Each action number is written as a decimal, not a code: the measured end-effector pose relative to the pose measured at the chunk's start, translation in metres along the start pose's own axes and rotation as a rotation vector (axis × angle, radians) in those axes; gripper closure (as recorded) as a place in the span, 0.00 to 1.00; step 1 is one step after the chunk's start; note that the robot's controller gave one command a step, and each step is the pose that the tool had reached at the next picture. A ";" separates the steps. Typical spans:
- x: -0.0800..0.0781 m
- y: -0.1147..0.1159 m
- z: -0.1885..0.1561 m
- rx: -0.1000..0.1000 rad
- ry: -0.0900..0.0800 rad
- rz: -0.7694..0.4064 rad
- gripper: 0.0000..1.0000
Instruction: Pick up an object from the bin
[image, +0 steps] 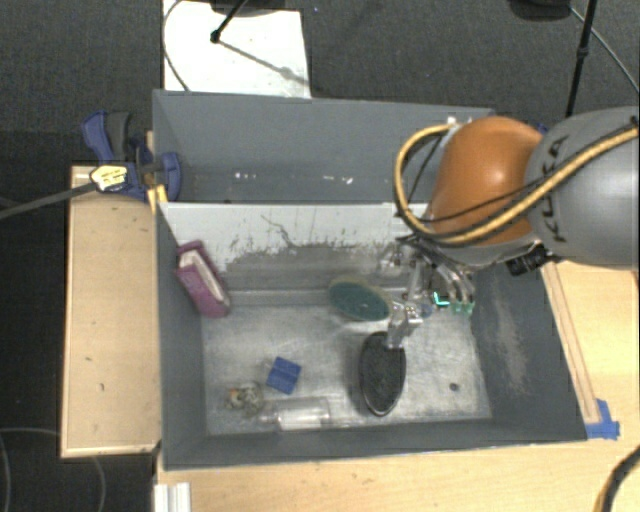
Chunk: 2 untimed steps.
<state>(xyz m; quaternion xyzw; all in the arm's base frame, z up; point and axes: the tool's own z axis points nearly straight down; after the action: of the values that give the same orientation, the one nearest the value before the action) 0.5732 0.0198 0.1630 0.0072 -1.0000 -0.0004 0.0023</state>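
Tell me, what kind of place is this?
Probably a robot lab or test bench, not a home. A big robot arm reaches into a grey metal bin, which holds odd loose things like a purple box and a blue block.

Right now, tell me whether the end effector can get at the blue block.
Probably yes. The blue block lies alone on open floor, apart from the clear tube in front of it. The end effector is over the far end of the black oval thing, and nothing stands between.
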 end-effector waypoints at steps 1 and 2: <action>-0.012 0.000 0.057 0.000 -0.010 -0.113 0.00; -0.010 -0.010 0.090 0.003 -0.014 -0.609 0.00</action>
<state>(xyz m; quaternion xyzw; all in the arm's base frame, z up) 0.5829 0.0097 0.0733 0.3066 -0.9518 0.0005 -0.0049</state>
